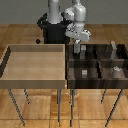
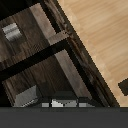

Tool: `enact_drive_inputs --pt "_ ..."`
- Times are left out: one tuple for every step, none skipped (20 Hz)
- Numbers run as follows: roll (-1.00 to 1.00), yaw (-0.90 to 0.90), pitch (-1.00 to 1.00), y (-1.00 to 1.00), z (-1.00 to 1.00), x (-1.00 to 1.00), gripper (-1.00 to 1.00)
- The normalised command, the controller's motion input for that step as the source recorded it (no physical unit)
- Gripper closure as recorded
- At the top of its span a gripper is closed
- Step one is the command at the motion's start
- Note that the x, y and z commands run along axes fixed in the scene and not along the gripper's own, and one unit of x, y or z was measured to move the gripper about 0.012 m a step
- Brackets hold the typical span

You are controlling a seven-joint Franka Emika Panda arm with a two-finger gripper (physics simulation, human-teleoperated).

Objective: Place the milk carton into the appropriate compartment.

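My gripper (image 1: 77, 45) hangs over the back compartment on the exterior view's left side of the dark wooden bin (image 1: 95, 83). It is shut on the milk carton (image 1: 77, 50), a pale upright box held between the fingers and reaching down to about the bin's rim. In the wrist view only the carton's pale top (image 2: 62, 103) shows between the fingertips at the picture's edge. Below it lie the dark compartment floor and a divider (image 2: 37, 57).
A small grey cube (image 1: 84, 73) sits in the front compartment on the exterior view's left side, and a squat rounded grey piece (image 1: 116, 70) in the front one on its right. A tall pale box (image 1: 114, 48) stands in the back right compartment. A light wooden tray (image 1: 35, 80) adjoins the bin on the exterior view's left.
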Motion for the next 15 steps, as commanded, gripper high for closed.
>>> enact_drive_inputs --pt "0.0 0.0 0.0 0.0 -1.0 0.0 1.0" --pt "0.0 0.0 0.0 0.0 0.0 0.0 1.0" --pt "0.0 0.0 0.0 0.0 0.0 0.0 1.0" --pt "0.0 0.0 0.0 0.0 0.0 0.0 1.0" --pt "0.0 0.0 0.0 0.0 0.0 0.0 1.0" --pt "0.0 0.0 0.0 0.0 0.0 0.0 1.0" --pt "0.0 0.0 0.0 0.0 0.0 0.0 1.0" --pt "0.0 0.0 0.0 0.0 0.0 0.0 1.0" --pt "0.0 0.0 0.0 0.0 0.0 0.0 1.0" --pt "0.0 0.0 0.0 0.0 0.0 0.0 1.0" --pt "0.0 0.0 0.0 0.0 0.0 0.0 1.0" --pt "0.0 0.0 0.0 0.0 0.0 0.0 1.0" --pt "0.0 0.0 0.0 0.0 0.0 0.0 1.0" --pt "0.0 0.0 0.0 0.0 0.0 0.0 1.0" --pt "0.0 0.0 0.0 0.0 0.0 0.0 1.0"
